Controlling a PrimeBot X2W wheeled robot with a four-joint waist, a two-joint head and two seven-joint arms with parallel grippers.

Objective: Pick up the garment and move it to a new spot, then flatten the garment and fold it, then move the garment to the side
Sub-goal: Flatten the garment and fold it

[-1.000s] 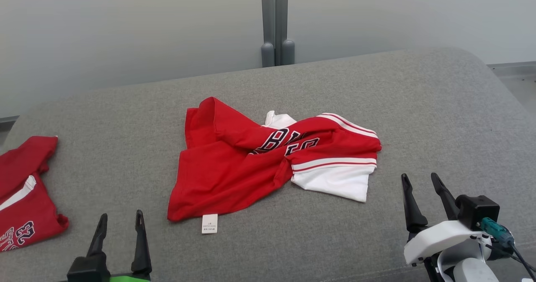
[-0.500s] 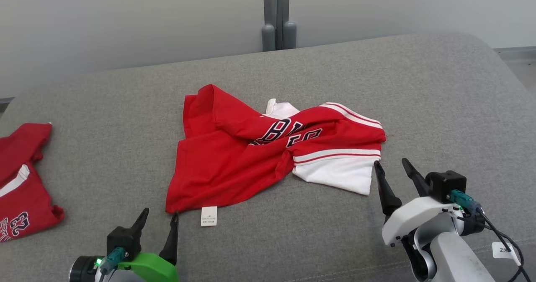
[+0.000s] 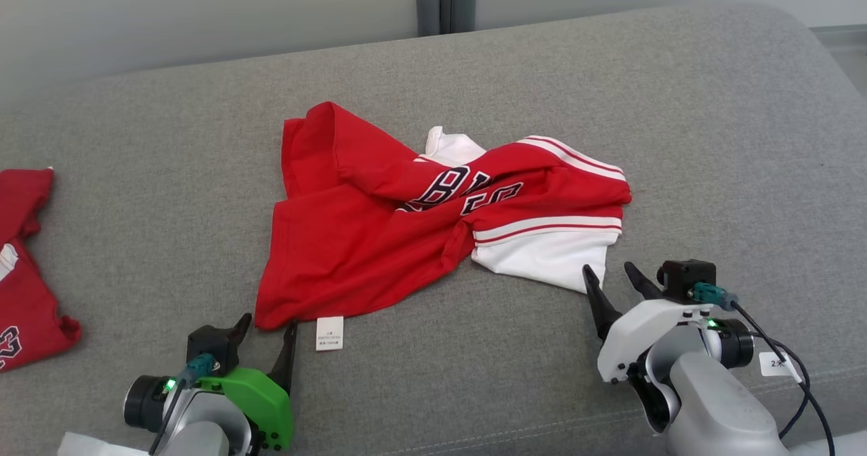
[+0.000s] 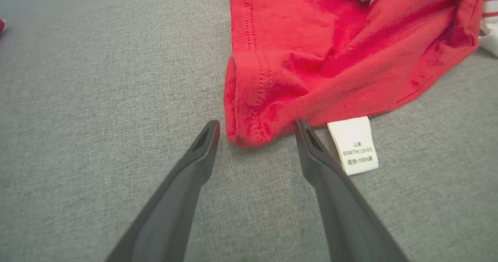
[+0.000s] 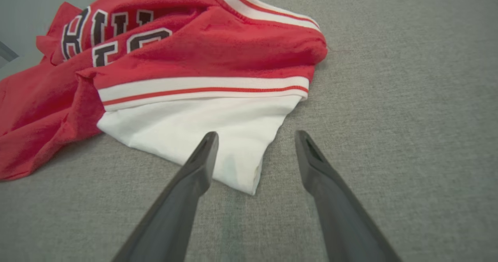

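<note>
At the far left edge of the head view, a second red garment (image 3: 27, 293) lies on the grey padded surface (image 3: 677, 137), well apart from the work area. The left gripper (image 3: 269, 322) is at the lower left with its fingers spread apart and gripping nothing. In the left wrist view its two tips sit either side of the garment's near red hem corner; contact with the cloth cannot be determined. The white care label (image 3: 330, 333) lies flat on the surface just beside that corner, on its right. The garment (image 3: 379, 239) lies crumpled at the centre of the surface and is twisted at mid-length. Its long axis runs diagonally from the near-left red hem corner to the far-right striped end. The dark lettering faces up near the twist. A white panel (image 3: 542, 266) points toward the near right. The right gripper (image 3: 608, 268) is at the lower right, fingers spread and empty. In the right wrist view, one tip overlaps the white panel's corner and the other is over bare surface.
</note>
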